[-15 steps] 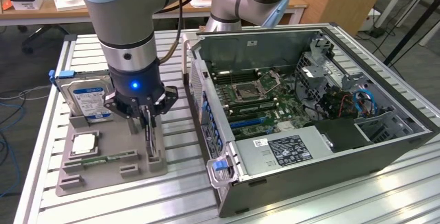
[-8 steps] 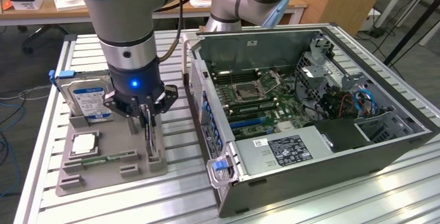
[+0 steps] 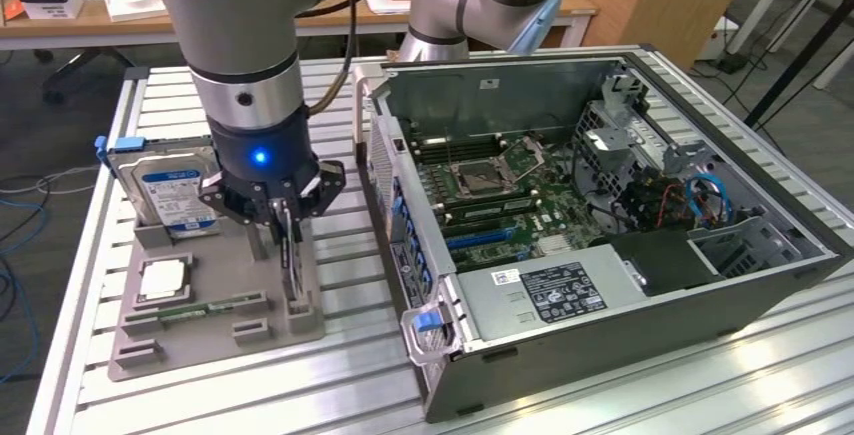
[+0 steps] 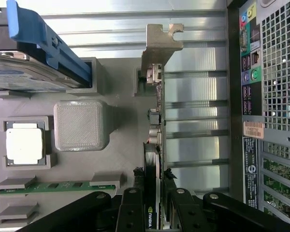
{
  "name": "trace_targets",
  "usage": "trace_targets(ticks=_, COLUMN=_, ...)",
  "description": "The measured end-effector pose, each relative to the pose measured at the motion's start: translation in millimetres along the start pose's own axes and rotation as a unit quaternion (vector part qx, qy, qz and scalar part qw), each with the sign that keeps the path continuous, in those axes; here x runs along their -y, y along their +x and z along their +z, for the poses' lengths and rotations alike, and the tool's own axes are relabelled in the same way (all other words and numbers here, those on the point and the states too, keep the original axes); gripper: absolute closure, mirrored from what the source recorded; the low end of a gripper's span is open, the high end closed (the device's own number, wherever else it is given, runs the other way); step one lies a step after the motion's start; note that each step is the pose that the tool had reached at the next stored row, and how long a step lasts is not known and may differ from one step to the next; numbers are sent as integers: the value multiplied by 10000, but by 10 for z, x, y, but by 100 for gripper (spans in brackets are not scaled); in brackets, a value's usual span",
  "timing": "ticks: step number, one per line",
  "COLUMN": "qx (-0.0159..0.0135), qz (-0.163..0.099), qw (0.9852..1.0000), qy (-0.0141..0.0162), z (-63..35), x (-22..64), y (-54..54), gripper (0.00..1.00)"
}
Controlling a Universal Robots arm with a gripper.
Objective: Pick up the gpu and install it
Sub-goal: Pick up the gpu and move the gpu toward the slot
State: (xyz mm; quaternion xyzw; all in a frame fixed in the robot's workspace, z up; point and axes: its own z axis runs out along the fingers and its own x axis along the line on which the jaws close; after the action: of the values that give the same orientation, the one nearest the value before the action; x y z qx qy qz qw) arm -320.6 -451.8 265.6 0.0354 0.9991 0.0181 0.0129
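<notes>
Upon the slatted aluminium tabletop (image 3: 360,375), nine o'clock of the open grey computer case (image 3: 641,345), the black end effector (image 3: 283,225) clamps the upright dark-green gpu (image 4: 154,121).

One grey plastic tray (image 3: 214,327), one silver hard drive with blue-white label (image 3: 167,190), one square silver processor chip (image 3: 162,280), one narrow green memory stick (image 3: 214,307), one dark green gpu card (image 4: 156,121), one open grey computer case (image 3: 641,335).

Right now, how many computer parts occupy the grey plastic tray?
4: silver hard drive at the back, square silver processor before it, green memory stick frontmost, dark green gpu upright under the gripper.
</notes>
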Motion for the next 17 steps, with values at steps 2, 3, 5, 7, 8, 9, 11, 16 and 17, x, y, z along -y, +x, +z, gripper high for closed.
trace_targets(ticks=2, qx=0, qz=0, qw=10000, qy=0, z=-13, x=0, y=-1, gripper=74)
trace_targets(ticks=3, qx=0, qz=0, qw=10000, qy=0, z=-18, x=-1, y=-1, gripper=74)
trace_targets(ticks=5, qx=0, qz=0, qw=10000, qy=0, z=-30, x=-1, y=-1, gripper=74)
trace_targets(ticks=7, qx=0, qz=0, qw=10000, qy=0, z=-40, x=-1, y=-1, gripper=74)
trace_targets(ticks=8, qx=0, qz=0, qw=10000, qy=0, z=-45, x=-2, y=-1, gripper=74)
trace_targets(ticks=9, qx=0, qz=0, qw=10000, qy=0, z=-51, x=-2, y=-1, gripper=74)
trace_targets(ticks=11, qx=0, qz=0, qw=10000, qy=0, z=-62, x=-3, y=-1, gripper=74)
trace_targets(ticks=16, qx=0, qz=0, qw=10000, qy=0, z=-87, x=-3, y=-2, gripper=74)
trace_targets(ticks=17, qx=0, qz=0, qw=10000, qy=0, z=-92, x=-3, y=-2, gripper=74)
